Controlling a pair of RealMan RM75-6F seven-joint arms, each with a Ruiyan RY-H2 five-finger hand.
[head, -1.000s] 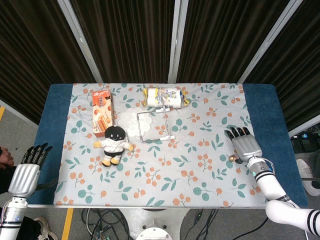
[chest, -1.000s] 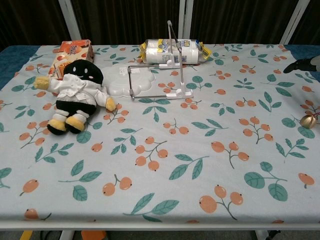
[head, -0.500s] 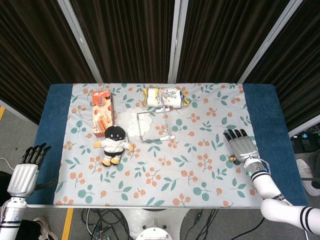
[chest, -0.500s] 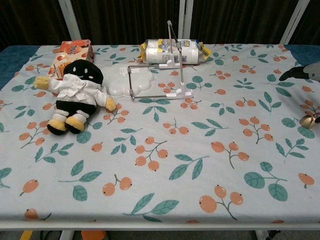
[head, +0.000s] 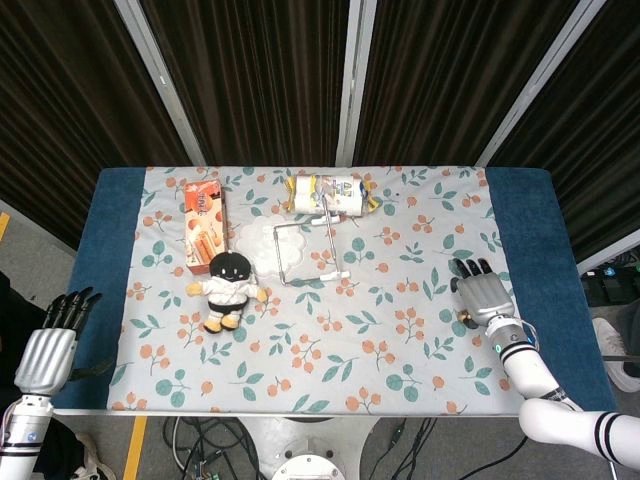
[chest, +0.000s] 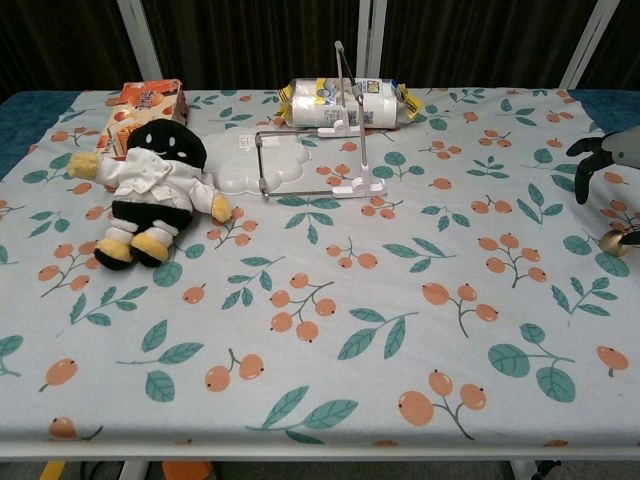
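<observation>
Plush doll (chest: 152, 190) sits left, box (chest: 143, 104) behind it, wire stand (chest: 330, 150) mid-table, snack pack (chest: 345, 102) behind, probably a bell (chest: 618, 241) far right.

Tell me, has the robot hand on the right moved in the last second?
Yes. The right robot hand has come down and inward, its fingers now hanging closer to the small round gold ball.

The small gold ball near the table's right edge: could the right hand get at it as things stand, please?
Probably yes. The right hand hovers open just above the gold ball, its fingers pointing mostly forward, and nothing else lies on the cloth between them.
</observation>
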